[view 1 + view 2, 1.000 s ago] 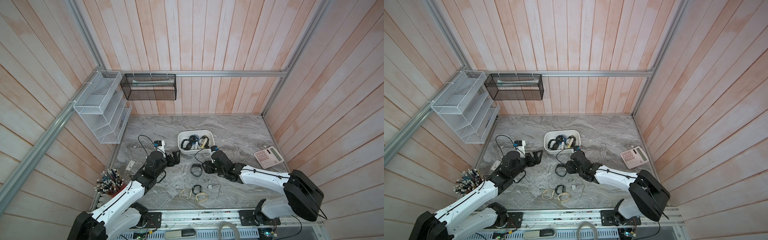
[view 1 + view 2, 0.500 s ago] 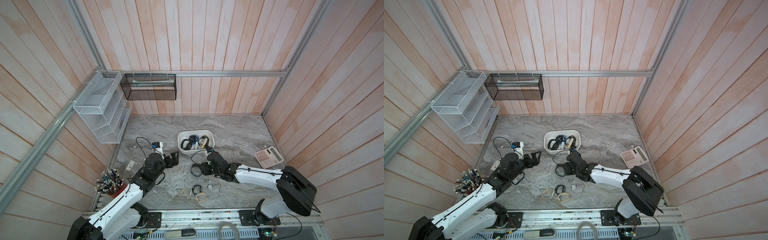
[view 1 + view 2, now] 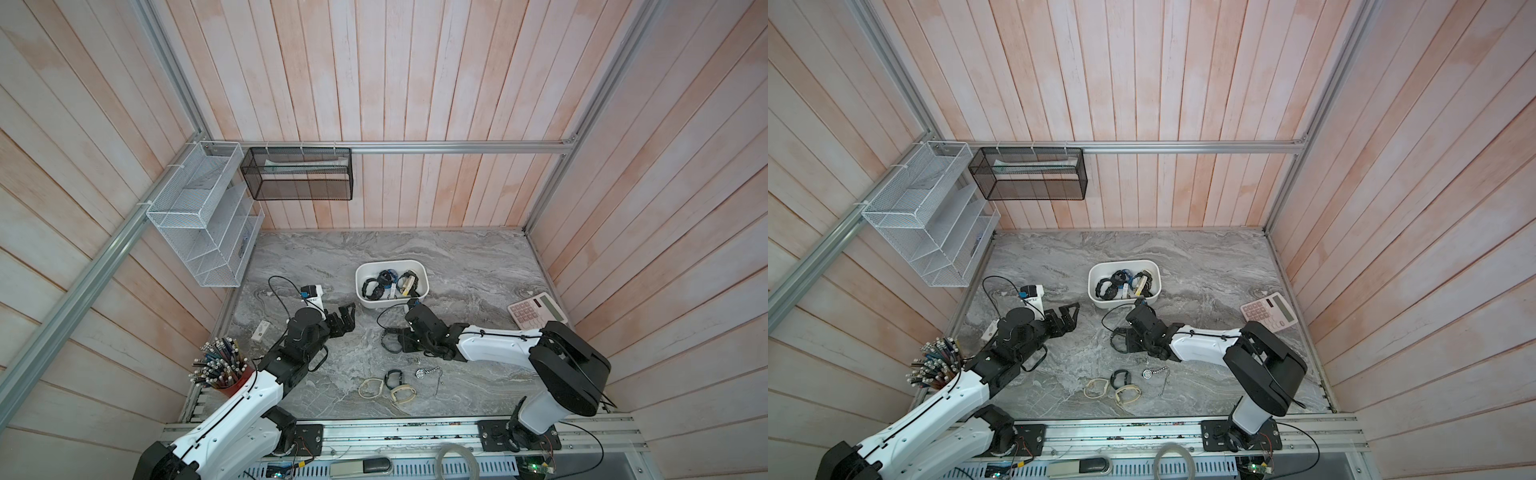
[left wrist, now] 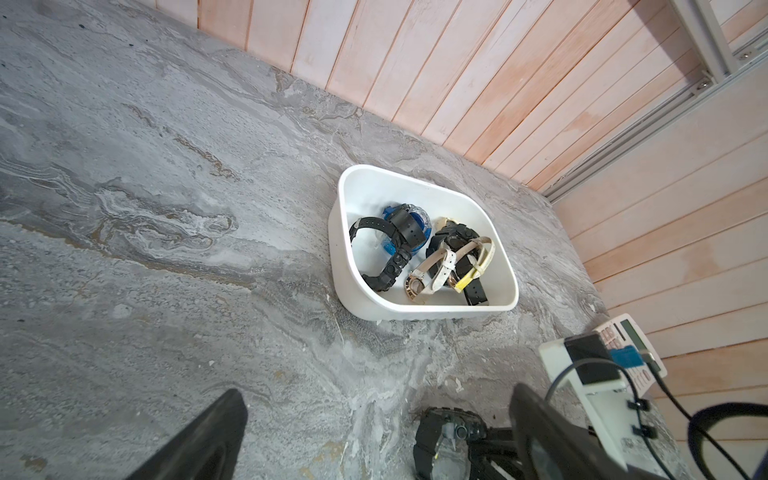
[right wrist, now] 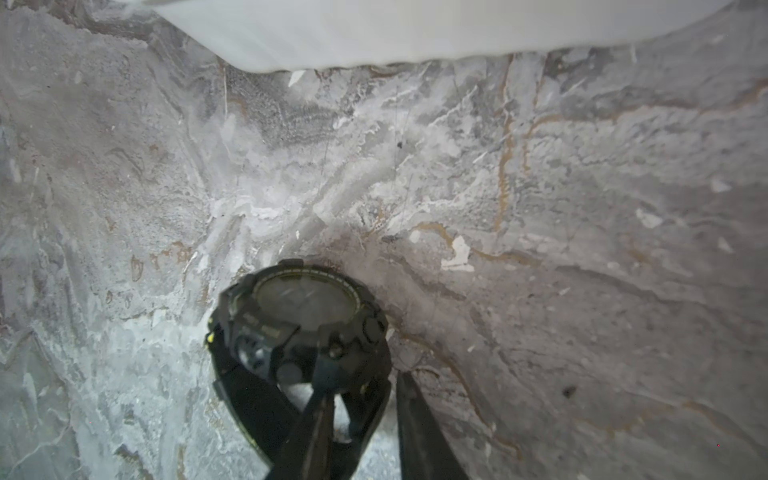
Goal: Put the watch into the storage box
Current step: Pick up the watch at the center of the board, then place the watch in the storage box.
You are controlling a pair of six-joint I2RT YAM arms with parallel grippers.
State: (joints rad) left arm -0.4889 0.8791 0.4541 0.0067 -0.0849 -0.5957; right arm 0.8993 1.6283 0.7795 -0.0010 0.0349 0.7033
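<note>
One black digital watch point(image 5: 303, 316) sits on the marble table point(image 3: 457, 257) just near of the single white storage box point(image 3: 390, 262), outside it. The right gripper point(image 5: 363, 386) straddles its strap, one finger inside the loop and one outside; I cannot tell whether they pinch it. The left gripper point(image 3: 347, 318) hangs spread wide and empty, left of the box. Five tangled watches point(image 4: 399, 232) lie in the box. Nearer lie two cream watches point(image 3: 372, 387), one small black watch point(image 3: 393, 377) and one silver pocket watch point(image 3: 422, 374).

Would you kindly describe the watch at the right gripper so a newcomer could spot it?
Find the white plastic rectangular storage box on the grey marble tabletop. Just robot-side of it lies a chunky black round-faced watch, its strap straddled by the right gripper. It is far bulkier than the loose watches nearer the robot.
</note>
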